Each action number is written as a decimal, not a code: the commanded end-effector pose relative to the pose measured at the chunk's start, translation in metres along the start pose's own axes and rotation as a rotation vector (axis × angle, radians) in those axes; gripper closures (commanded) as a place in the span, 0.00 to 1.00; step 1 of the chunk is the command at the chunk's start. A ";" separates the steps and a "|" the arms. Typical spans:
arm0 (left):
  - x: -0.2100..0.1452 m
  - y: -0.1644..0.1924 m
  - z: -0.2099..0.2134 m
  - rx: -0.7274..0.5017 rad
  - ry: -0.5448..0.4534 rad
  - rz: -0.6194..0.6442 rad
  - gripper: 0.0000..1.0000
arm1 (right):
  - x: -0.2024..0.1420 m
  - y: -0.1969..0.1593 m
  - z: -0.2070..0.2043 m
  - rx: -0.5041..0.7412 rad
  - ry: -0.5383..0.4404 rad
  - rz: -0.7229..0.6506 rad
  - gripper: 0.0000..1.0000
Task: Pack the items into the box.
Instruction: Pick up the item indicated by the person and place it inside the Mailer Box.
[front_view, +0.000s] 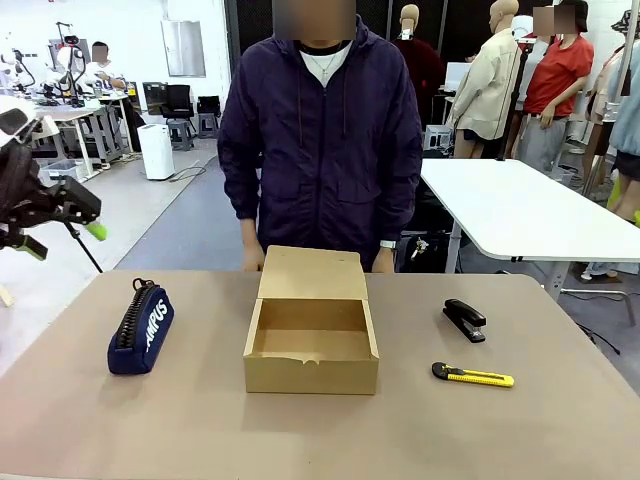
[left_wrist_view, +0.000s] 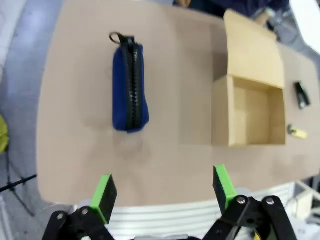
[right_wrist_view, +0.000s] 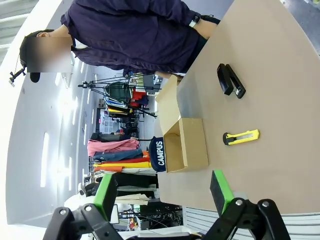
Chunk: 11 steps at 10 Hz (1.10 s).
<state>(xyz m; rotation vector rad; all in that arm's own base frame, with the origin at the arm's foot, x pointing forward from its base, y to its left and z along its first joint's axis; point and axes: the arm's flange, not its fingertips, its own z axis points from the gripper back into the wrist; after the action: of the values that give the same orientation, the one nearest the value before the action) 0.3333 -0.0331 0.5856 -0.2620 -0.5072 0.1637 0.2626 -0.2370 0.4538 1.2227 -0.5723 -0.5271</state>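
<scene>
Workshop floor, white benches and a few people farther off lie behind a brown table (front_view: 560, 420), where a person (front_view: 320, 150) in a dark zip jacket stands at the far side, both hands low behind the box's raised flap. At far left the left gripper (front_view: 63, 240) hangs in the air off the table's left edge, well above the surface; its green pads stand wide apart with nothing between them, and its wrist view looks down on the pouch and box from near the table's robot-side edge. The pouch (front_view: 141, 328) lies on the left part of the table, well apart from the box, its long side running away from the robot, black zipper on top and white lettering on the side turned toward the box. The box (front_view: 311, 375) sits in the middle, open, with bare cardboard inside; its flap (front_view: 312, 273) leans back toward the person. Right of the box, apart from it, the stapler (front_view: 465, 320) lies toward the far side, and the knife (front_view: 473, 376) lies crosswise nearer the robot, close to the stapler but not touching it. All three items rest on the table outside the box. The right gripper (right_wrist_view: 163, 190) hovers over the table's right end, its fingers spread and holding nothing, and its view looks over the knife and stapler toward the box.
</scene>
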 end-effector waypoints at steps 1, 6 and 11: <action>-0.001 0.008 0.002 -0.013 0.045 -0.031 0.00 | 0.003 0.002 0.001 0.017 -0.006 0.013 0.00; 0.017 -0.023 -0.026 0.088 0.031 -0.057 0.00 | 0.003 0.002 0.001 0.017 -0.006 0.013 0.00; 0.034 -0.029 -0.178 0.256 0.116 -0.134 0.00 | 0.003 0.002 0.001 0.017 -0.006 0.013 0.00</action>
<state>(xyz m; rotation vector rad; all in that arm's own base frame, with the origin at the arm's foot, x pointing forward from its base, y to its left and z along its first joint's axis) 0.4322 -0.0878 0.4625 -0.0157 -0.3739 0.0522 0.2625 -0.2371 0.4537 1.2223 -0.5719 -0.5277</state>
